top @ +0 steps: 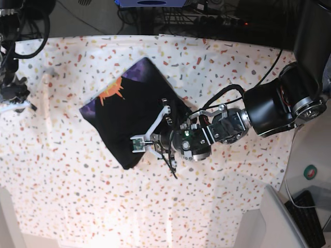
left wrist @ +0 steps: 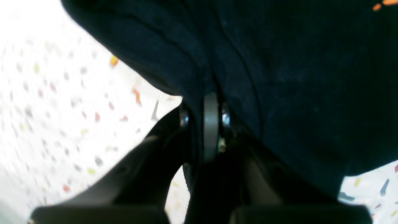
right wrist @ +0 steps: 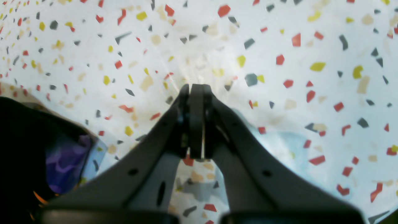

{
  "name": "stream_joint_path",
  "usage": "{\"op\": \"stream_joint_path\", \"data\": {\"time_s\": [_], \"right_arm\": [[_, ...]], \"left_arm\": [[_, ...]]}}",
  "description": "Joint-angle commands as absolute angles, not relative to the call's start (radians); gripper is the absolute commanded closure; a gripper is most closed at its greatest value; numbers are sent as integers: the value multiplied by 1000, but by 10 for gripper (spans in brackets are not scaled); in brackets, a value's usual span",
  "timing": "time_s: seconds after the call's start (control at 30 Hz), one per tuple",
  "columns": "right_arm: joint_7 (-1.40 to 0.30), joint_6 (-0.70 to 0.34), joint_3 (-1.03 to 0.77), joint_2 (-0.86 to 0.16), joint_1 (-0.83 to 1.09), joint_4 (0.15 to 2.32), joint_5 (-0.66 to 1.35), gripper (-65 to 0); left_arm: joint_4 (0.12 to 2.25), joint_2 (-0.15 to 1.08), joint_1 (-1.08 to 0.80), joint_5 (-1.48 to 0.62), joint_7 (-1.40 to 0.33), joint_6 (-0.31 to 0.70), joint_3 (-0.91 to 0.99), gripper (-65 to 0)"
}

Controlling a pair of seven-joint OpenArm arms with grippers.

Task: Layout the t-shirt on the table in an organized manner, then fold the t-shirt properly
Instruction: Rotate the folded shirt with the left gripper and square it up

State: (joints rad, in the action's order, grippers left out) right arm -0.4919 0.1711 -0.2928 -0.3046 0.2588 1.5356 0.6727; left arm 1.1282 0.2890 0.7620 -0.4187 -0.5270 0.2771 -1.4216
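The black t-shirt lies bunched into a slanted patch in the middle of the flecked table, its purple and orange print showing at the far-left corner. My left gripper is shut on a fold of the t-shirt, with black cloth pinched between the fingers. In the base view this gripper sits over the shirt's near-right edge. My right gripper is shut on nothing and hovers over bare table. A corner of the t-shirt with purple print lies at its lower left.
The right arm stands at the table's far-left edge. The left arm's bulky black body with cables reaches in from the right. Dark equipment and cables line the far side. A keyboard lies beyond the near-right corner.
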Motion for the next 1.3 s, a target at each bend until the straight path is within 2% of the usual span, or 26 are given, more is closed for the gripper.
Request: {"op": "stream_joint_path", "data": {"time_s": [0.0, 0.1, 0.2, 0.33, 0.47, 0.57, 0.7, 0.83, 1.13, 1.27], "right_arm": [[-470, 163, -300, -321, 246, 1549, 674, 0], [-470, 163, -300, -321, 246, 1547, 674, 0], [-470, 163, -300, -321, 240, 1544, 674, 0], [-472, 163, -292, -317, 191, 1458, 674, 0], [-472, 163, -291, -283, 150, 1391, 674, 0], [-472, 163, -283, -265, 131, 1380, 673, 0], [-472, 163, -148, -275, 62, 1305, 673, 0], [-472, 165, -117, -266, 28, 1251, 673, 0], [-472, 168, 30, -263, 124, 1310, 673, 0], [-472, 295, 104, -249, 177, 1411, 673, 0]], "left_arm": [[1138, 285, 803, -417, -487, 271, -1432, 0], [1138, 277, 811, -352, -409, 271, -1484, 0], [1139, 272, 785, -151, -387, 272, -1484, 0], [1155, 271, 733, 2, -384, 280, -1446, 0], [1211, 275, 708, 19, -298, 420, -1366, 0], [1213, 272, 705, 19, -263, 470, -1331, 0], [1213, 263, 727, 19, -255, 483, -1322, 0], [1185, 237, 733, 19, -255, 483, -1320, 0], [1116, 185, 725, 8, -254, 483, -1320, 0], [1063, 163, 725, 7, -196, 476, -1319, 0]]}}
